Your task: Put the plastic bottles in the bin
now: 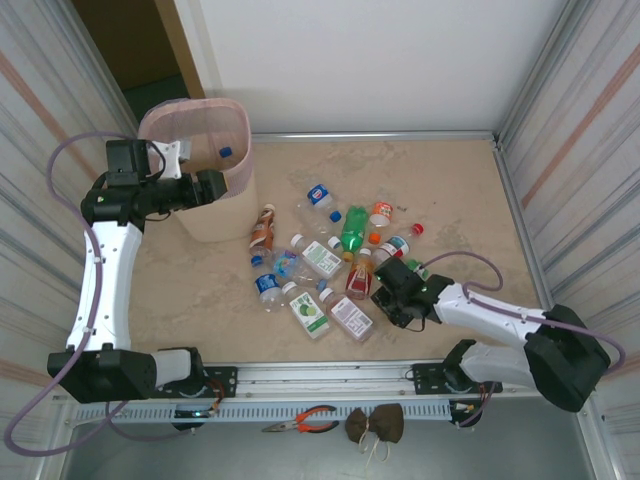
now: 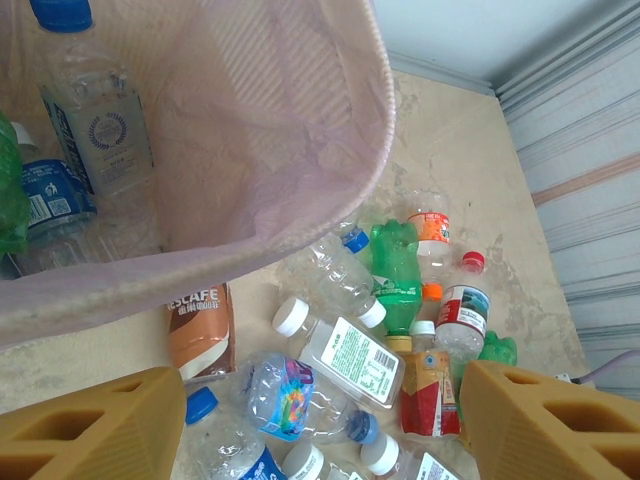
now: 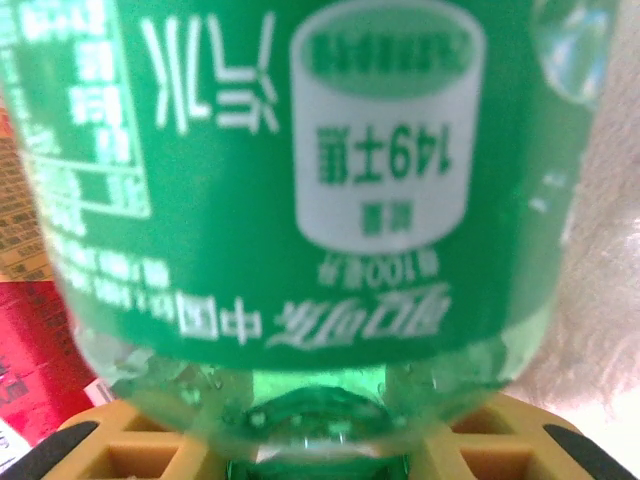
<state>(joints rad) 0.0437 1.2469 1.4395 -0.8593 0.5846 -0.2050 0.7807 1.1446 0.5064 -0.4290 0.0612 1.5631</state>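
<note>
Right wrist cam: what's the right gripper (image 3: 320, 455) on?
— Clamped tight on a green bottle (image 3: 300, 200), label right up against the lens. Overhead, it sits at the near right edge of the pile of bottles (image 1: 320, 260). Can't tell if it's off the table (image 1: 470, 190) yet.

Left gripper (image 2: 320, 425)?
— Jaws wide, nothing between them. It hangs at the rim of the bin (image 1: 235, 140), looking down inside.

Bin location?
— Far left of the table, near the pile but not touching it.

Progress?
— Early, by the look of it. At least three are in the bin: a clear one with a blue cap, a blue-labelled one and a green one at the frame edge. Most are left on the table.

Counts?
— About twelve on the table, counting the held one. Some overlap, so it's not exact. One bin, two grippers.
</note>
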